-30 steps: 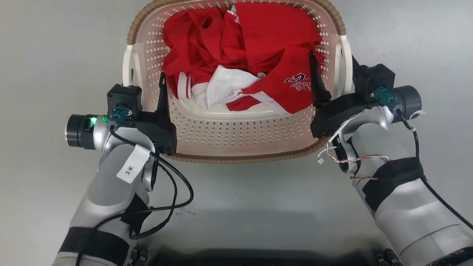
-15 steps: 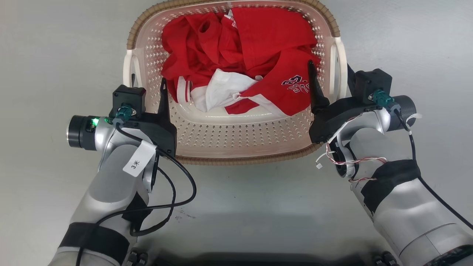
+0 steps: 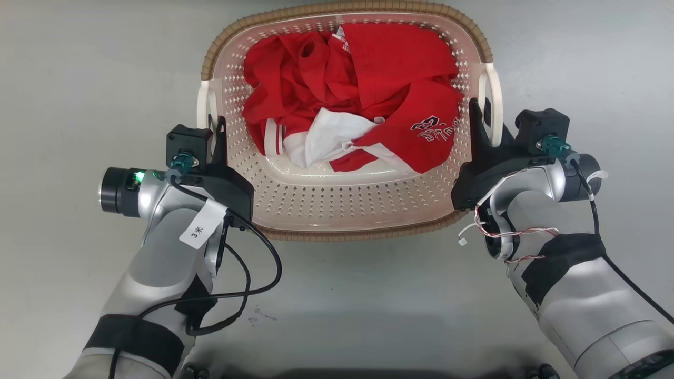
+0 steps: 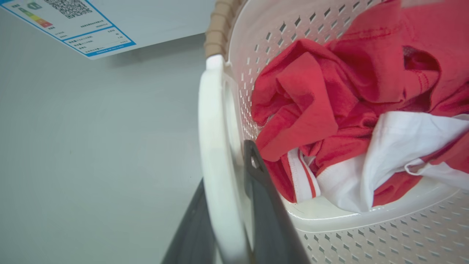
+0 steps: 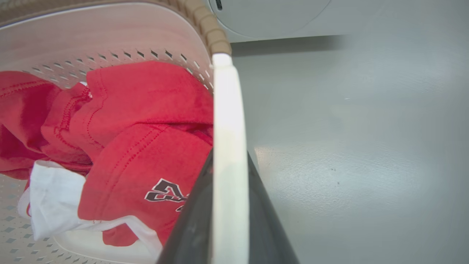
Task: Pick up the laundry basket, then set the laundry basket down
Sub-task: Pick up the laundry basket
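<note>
Head view: the laundry basket point(image 3: 347, 210), judged resting on the floor point(image 3: 79, 79), is spanned crosswise between both arms. Its left handle point(image 3: 202, 105) is pinched by the left gripper point(image 3: 215, 126), its right handle point(image 3: 495, 100) by the right gripper point(image 3: 487, 113).

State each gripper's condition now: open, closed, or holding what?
Left gripper: shut on the left handle of the laundry basket.
Right gripper: shut on the right handle.

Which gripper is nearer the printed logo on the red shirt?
Right. The right gripper grips the laundry basket by the handle just beside the logo; the left gripper grips the opposite handle, across the clothes.
</note>
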`<state>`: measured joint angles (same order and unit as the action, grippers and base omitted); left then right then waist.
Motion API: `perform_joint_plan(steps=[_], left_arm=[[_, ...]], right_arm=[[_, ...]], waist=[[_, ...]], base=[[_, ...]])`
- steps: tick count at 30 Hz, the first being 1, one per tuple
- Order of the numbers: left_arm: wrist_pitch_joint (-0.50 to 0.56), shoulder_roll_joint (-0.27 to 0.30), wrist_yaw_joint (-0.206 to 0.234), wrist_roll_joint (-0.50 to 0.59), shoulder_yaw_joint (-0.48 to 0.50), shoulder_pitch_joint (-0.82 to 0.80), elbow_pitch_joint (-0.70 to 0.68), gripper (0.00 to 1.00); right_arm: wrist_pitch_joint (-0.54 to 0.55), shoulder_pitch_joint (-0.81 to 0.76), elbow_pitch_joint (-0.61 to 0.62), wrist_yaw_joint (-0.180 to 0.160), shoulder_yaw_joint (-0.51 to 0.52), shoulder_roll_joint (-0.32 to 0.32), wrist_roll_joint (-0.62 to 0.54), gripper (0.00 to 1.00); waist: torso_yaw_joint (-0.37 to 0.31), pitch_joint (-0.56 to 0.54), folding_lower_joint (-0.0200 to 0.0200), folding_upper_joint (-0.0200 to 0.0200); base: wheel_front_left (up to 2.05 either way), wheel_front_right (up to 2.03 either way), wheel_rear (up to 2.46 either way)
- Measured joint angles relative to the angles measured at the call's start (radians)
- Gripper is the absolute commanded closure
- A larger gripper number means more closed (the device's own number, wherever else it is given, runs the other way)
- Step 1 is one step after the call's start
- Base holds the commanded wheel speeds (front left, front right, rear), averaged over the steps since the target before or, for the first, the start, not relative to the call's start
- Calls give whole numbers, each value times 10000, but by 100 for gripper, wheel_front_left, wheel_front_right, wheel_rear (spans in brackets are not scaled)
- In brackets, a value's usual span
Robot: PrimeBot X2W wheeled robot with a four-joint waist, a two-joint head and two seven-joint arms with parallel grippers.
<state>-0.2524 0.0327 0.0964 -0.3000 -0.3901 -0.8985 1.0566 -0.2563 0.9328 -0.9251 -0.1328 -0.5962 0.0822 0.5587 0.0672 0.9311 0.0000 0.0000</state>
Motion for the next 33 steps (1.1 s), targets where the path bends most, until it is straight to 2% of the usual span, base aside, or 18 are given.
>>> perform_joint_plan(steps=[20,33], left_arm=[[192,58,104,-1175,-1277,434,121,100],[842,73,153,-1996,-2042,1193,268,100]], right_arm=[[23,-408,-926,6,-863,-19,1009,100],[685,-937,-1225,6,-1622,-25,1714,100]], waist=[[-266,-1353,0,0],[-351,-2548,-1,0]], base=[[0,0,0],[0,0,0]])
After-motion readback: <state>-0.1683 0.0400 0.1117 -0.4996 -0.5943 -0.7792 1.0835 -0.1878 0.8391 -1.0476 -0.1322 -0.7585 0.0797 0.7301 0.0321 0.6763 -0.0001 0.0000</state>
